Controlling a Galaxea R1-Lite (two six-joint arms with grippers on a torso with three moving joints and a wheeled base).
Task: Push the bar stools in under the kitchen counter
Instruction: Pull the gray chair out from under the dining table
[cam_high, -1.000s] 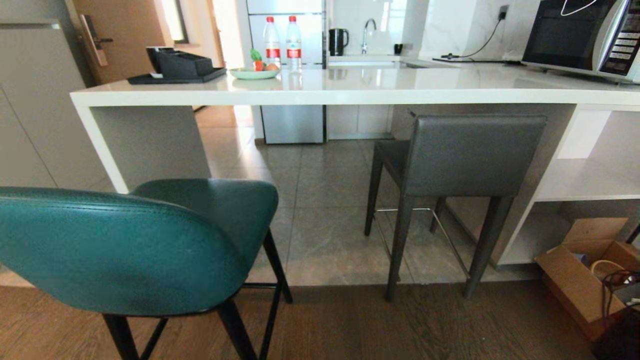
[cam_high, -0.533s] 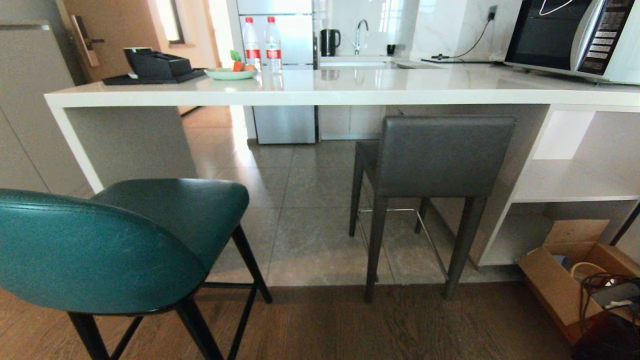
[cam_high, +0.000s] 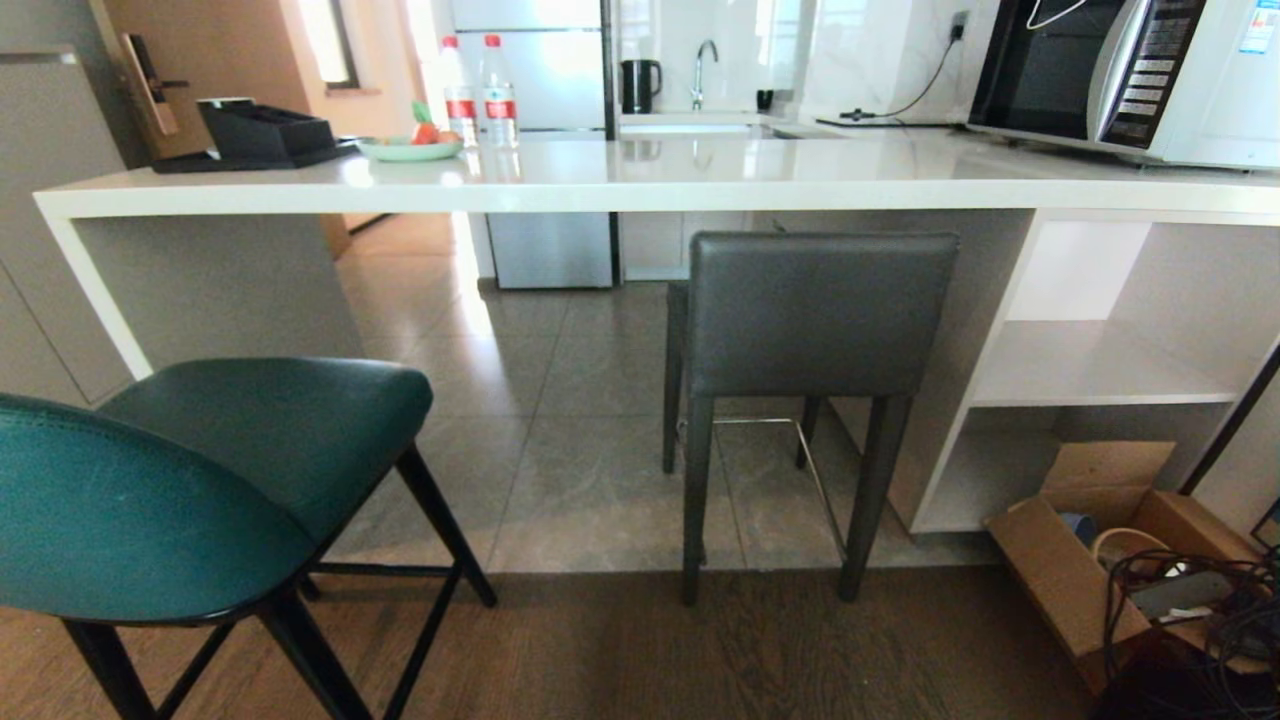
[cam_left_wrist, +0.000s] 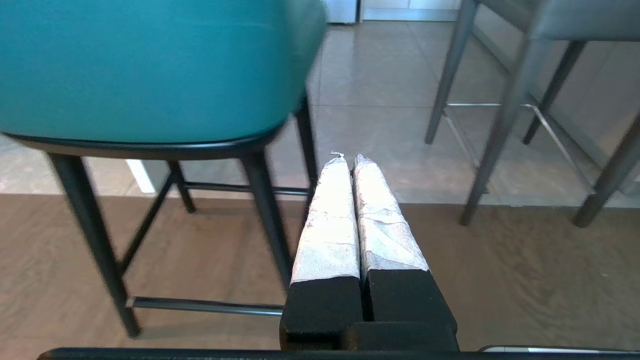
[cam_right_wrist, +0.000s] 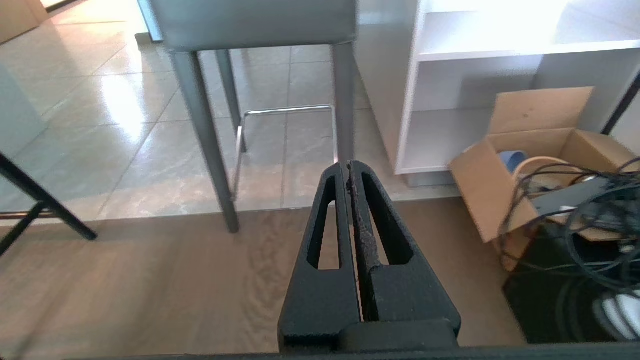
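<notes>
The teal bar stool (cam_high: 180, 490) stands close at the left on the wood floor, out from the kitchen counter (cam_high: 640, 185). The dark grey bar stool (cam_high: 815, 320) stands at the middle with its seat under the white slab and its back at the slab's edge. Neither arm shows in the head view. My left gripper (cam_left_wrist: 348, 159) is shut and empty, held low beside the teal stool (cam_left_wrist: 150, 70) and its black legs. My right gripper (cam_right_wrist: 347, 164) is shut and empty, low above the wood floor, pointing at the grey stool's legs (cam_right_wrist: 205, 135).
An open cardboard box (cam_high: 1090, 545) with cables (cam_high: 1190, 600) lies on the floor at the right, beside white shelves (cam_high: 1090, 365). On the counter stand a microwave (cam_high: 1120, 75), two bottles (cam_high: 480, 90), a fruit plate (cam_high: 408, 148) and a black tray (cam_high: 255, 140).
The whole scene has shifted left in the head view, so the camera has moved right. The stools keep their places relative to the counter.
</notes>
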